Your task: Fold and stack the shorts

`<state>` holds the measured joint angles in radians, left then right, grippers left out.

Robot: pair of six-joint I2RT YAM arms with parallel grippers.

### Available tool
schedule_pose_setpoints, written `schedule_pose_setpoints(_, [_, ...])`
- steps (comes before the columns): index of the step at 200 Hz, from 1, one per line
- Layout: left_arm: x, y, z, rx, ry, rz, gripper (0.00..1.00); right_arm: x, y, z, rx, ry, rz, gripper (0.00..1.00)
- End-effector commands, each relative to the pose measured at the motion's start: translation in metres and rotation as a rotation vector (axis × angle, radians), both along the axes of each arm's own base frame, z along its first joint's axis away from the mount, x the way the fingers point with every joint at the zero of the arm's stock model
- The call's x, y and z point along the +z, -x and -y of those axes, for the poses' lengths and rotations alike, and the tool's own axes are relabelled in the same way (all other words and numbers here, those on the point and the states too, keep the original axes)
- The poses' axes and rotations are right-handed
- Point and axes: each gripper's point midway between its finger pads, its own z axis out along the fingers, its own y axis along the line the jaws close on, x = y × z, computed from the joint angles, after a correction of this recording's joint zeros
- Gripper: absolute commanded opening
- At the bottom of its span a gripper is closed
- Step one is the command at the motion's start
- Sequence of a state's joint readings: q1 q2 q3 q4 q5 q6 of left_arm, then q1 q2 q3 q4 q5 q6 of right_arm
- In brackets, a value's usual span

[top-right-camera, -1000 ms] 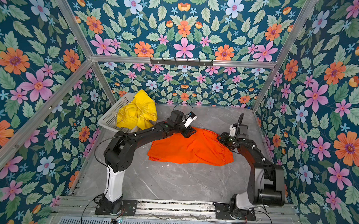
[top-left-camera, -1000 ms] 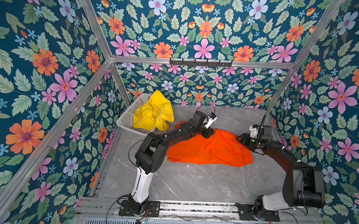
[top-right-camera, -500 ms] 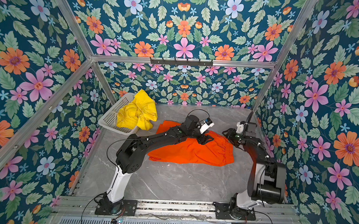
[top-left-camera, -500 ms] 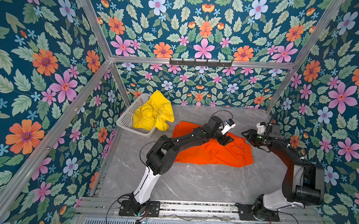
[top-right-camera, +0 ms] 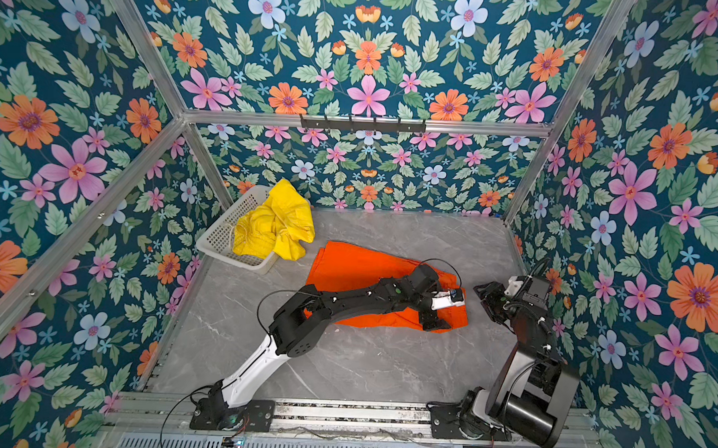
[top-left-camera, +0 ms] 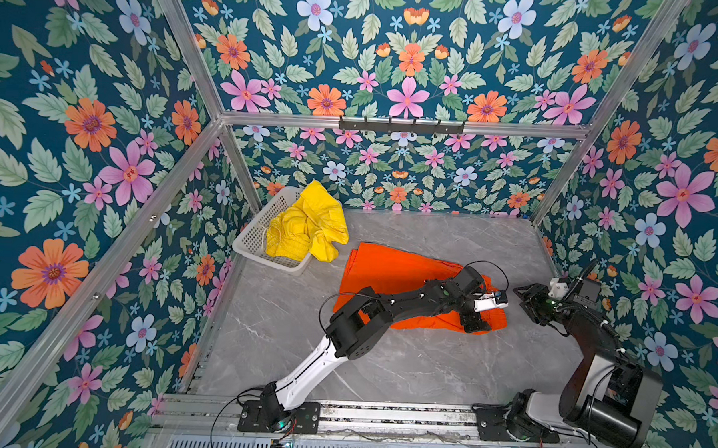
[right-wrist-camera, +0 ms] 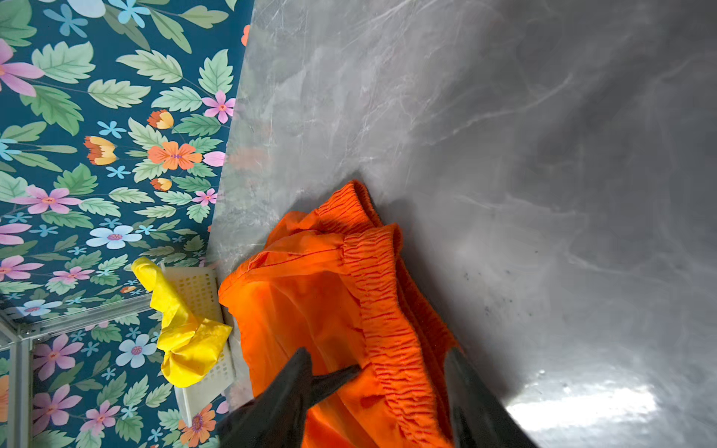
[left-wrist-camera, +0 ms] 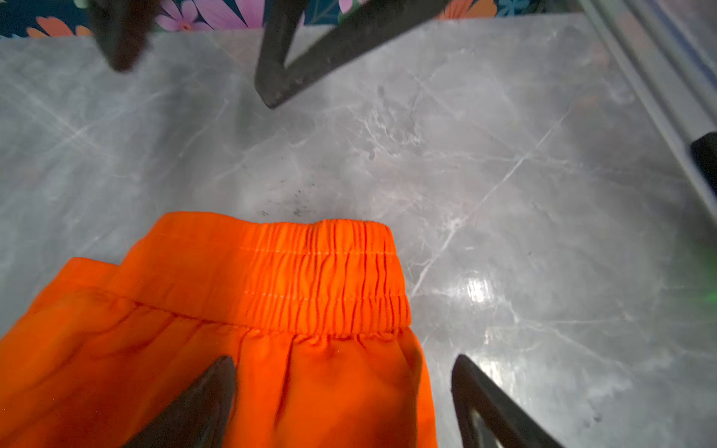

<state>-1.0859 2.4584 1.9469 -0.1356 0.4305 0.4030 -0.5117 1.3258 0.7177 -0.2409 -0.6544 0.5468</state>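
Yellow shorts are heaped in the basket, upper left of centre. Orange shorts lie flat on the table at centre, long axis left to right, waistband at the right end. Left gripper hovers over that end, jaws spread, pinching nothing. Right gripper is just right of the waistband, not touching it, jaws parted, empty. Judgement: left arm is nearer.

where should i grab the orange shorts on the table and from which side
Grip the bright orange fabric shorts by the gathered elastic waistband, coming from the right. It is the thick edge facing the open right hand, while the rest lies flat on the grey marble table.
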Motion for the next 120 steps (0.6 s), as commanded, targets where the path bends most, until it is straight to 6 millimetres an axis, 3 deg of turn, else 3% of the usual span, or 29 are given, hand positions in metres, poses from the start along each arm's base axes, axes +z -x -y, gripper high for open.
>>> schedule_pose_setpoints(1, [-0.021, -0.007, -0.007, 0.019, -0.067, 0.024, 0.89, 0.002, -0.002, -0.002, 0.001, -0.018, 0.011, 0.57])
schedule_pose_setpoints(32, [-0.045, -0.009, -0.021, 0.06, -0.135, 0.021, 0.89, -0.001, 0.0, -0.005, 0.01, -0.033, 0.002, 0.62])
schedule_pose_setpoints(65, [-0.061, -0.022, -0.036, 0.156, -0.177, 0.035, 0.71, -0.007, 0.004, -0.01, 0.024, -0.056, -0.012, 0.68])
schedule_pose_setpoints(85, [-0.048, -0.024, -0.036, 0.187, -0.094, -0.032, 0.59, -0.009, 0.005, -0.019, 0.052, -0.121, -0.021, 0.71])
schedule_pose_setpoints(120, [-0.002, -0.025, -0.037, 0.187, 0.166, -0.186, 0.42, -0.022, 0.012, -0.032, 0.072, -0.234, -0.099, 0.77])
